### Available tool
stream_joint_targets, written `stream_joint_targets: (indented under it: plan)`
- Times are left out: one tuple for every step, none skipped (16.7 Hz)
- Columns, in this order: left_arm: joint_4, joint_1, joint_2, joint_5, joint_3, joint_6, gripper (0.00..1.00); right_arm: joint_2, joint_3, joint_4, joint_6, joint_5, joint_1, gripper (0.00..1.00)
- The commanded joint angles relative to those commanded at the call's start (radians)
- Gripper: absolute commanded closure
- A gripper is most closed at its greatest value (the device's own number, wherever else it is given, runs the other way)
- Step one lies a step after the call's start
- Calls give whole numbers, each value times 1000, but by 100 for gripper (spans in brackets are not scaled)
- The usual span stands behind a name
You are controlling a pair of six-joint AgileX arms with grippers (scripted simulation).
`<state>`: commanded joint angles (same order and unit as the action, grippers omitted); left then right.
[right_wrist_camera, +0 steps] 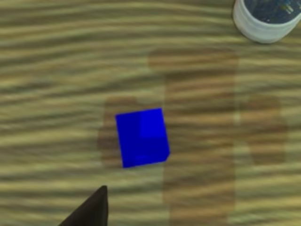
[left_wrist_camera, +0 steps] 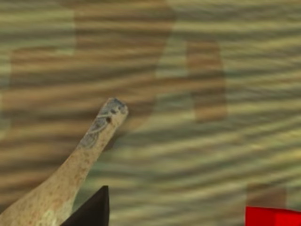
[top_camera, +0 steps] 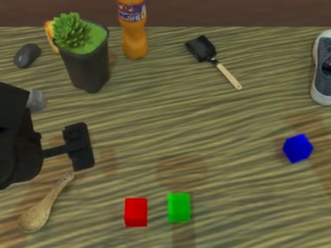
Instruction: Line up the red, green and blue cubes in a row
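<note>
The red cube (top_camera: pixel 135 212) and the green cube (top_camera: pixel 179 207) stand side by side near the table's front edge, a small gap between them. The blue cube (top_camera: pixel 297 148) sits alone at the right, farther back. My left gripper (top_camera: pixel 77 147) hovers open at the left, up and to the left of the red cube, holding nothing. Its wrist view shows one dark fingertip (left_wrist_camera: pixel 96 209) and a corner of the red cube (left_wrist_camera: pixel 273 216). My right arm is out of the top view. Its wrist view shows one fingertip (right_wrist_camera: pixel 94 209) just short of the blue cube (right_wrist_camera: pixel 142 136), nothing held.
A wooden spoon (top_camera: pixel 44 206) lies by the left gripper, left of the red cube. Along the back stand a potted spiky plant (top_camera: pixel 85 49), an orange bottle (top_camera: pixel 133 28), a grey mouse (top_camera: pixel 27 55) and a black scoop (top_camera: pixel 204 49). A shoe (top_camera: pixel 323 67) lies at the back right.
</note>
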<state>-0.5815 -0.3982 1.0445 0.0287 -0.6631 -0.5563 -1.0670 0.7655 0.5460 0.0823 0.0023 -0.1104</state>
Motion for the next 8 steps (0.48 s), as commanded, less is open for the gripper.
stream_joint_targets:
  plan:
    - [41, 43, -96, 0, 82, 46, 0, -110, 70, 54, 8, 1, -9, 0]
    - [83, 86, -193, -1, 162, 94, 0, -207, 133, 103, 16, 2, -18, 0]
    - [127, 127, -289, -3, 238, 143, 0, -305, 200, 153, 23, 2, -26, 0]
    - [171, 167, -384, -4, 309, 192, 0, -391, 261, 198, 30, 3, -34, 0]
    - [217, 205, -477, -6, 374, 241, 0, -471, 319, 240, 36, 3, -42, 0]
    - [264, 241, -568, -9, 434, 289, 0, -550, 379, 281, 42, 3, -50, 0]
    - [311, 274, -654, -11, 486, 335, 0, -619, 432, 317, 47, 3, -56, 0]
    - [358, 305, -736, -14, 532, 379, 0, -687, 485, 352, 52, 2, -63, 0]
